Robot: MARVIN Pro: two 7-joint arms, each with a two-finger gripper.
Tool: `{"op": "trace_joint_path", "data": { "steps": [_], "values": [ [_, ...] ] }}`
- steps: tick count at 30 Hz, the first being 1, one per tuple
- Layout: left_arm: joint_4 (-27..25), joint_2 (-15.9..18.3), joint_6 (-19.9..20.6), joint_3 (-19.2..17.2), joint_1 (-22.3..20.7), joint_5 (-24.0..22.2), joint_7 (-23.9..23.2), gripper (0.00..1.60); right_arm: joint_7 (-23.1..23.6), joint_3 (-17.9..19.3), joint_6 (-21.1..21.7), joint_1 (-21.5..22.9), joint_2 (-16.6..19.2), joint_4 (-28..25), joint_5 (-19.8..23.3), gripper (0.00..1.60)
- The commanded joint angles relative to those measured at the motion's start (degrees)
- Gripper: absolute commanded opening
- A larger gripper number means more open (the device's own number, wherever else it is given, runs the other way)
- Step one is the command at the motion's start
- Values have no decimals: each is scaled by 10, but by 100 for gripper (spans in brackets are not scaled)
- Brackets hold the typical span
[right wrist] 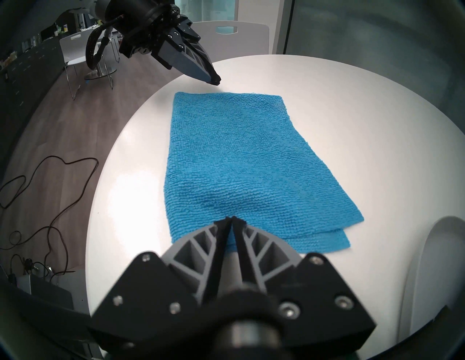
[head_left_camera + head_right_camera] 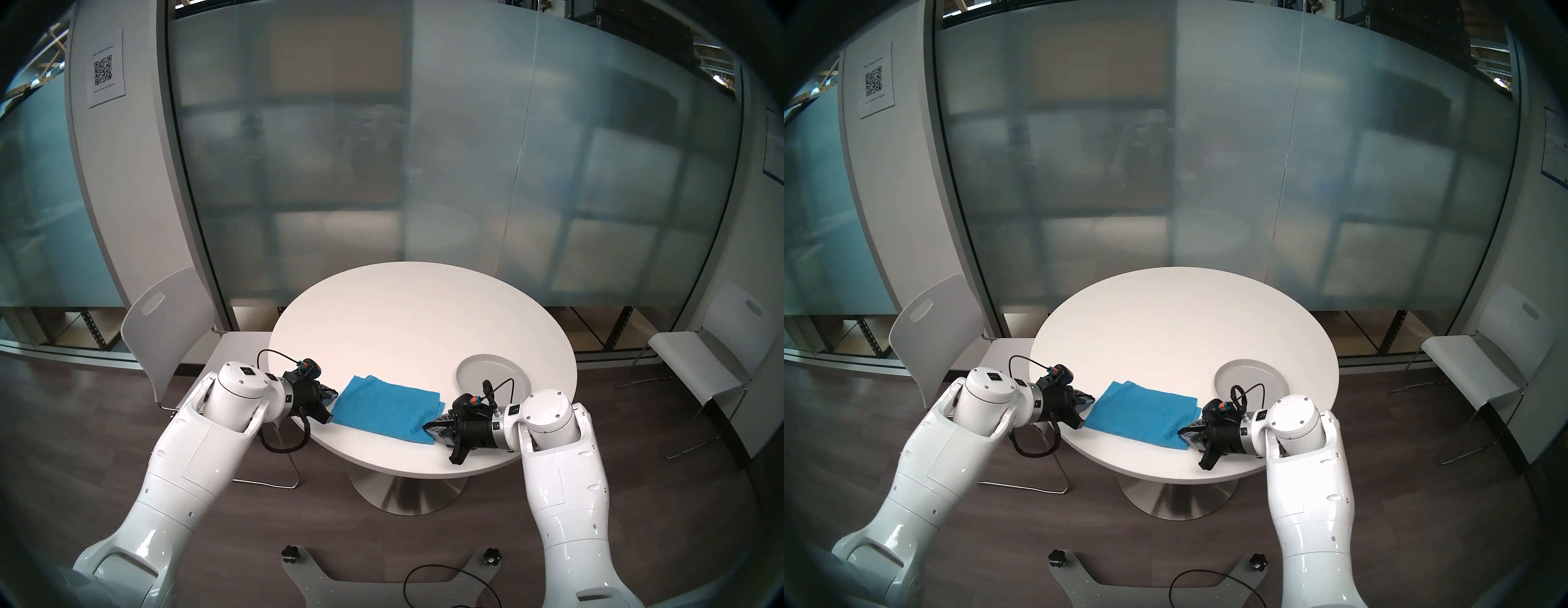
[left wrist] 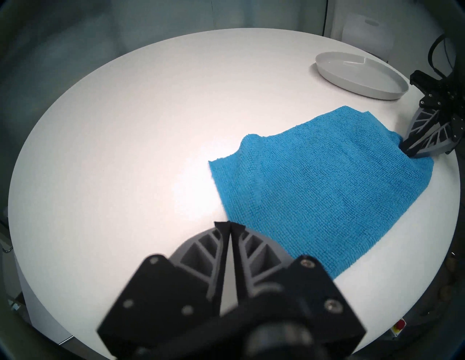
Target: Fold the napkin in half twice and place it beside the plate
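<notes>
Near edge of the table [image 2: 424, 305]: right gripper [image 1: 231, 220] is down on the near right end of the napkin [image 2: 388, 407], its tips pinched together with blue terry caught between them; in the left wrist view the cloth puckers up toward those tips, so this reads as a real grip on the edge, top layer at least

Napkin itself: blue terry cloth, lying flat as a long rectangle across the near-middle of the table, already doubled once, since two offset layers show at the right end in the right wrist view. Light, limp, no stiffness; it will sag and trail from any single pinch. The looped pile looks grippy on rubber pads and likely drags on the tabletop instead of sliding

Left gripper [image 3: 230, 226] sits just off the napkin's left end, tips nearly together with a thin slit between them, nothing in them, clear of the cloth

Best hold, as I judge it: corners or short edge, both layers pinched together, so the stack does not shear during the second fold. A one-layer pinch would peel the fold open

Farther right: plate [image 2: 494, 373], apart from the napkin, bare table beside it for the placement
</notes>
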Motion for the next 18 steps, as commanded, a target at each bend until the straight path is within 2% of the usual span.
{"op": "trace_joint_path", "data": {
  "steps": [1,3,18],
  "values": [
    [-16,-1,17,-6,-3,-6,-5,72,-1,3,-2,7,-1,1,4,63],
    [-13,-2,22,-7,-3,-9,-7,76,-1,3,-2,7,-1,2,3,63],
    [-16,-13,81,-22,-11,-33,-28,79,-1,7,-6,9,-3,6,1,63]
  ]
}}
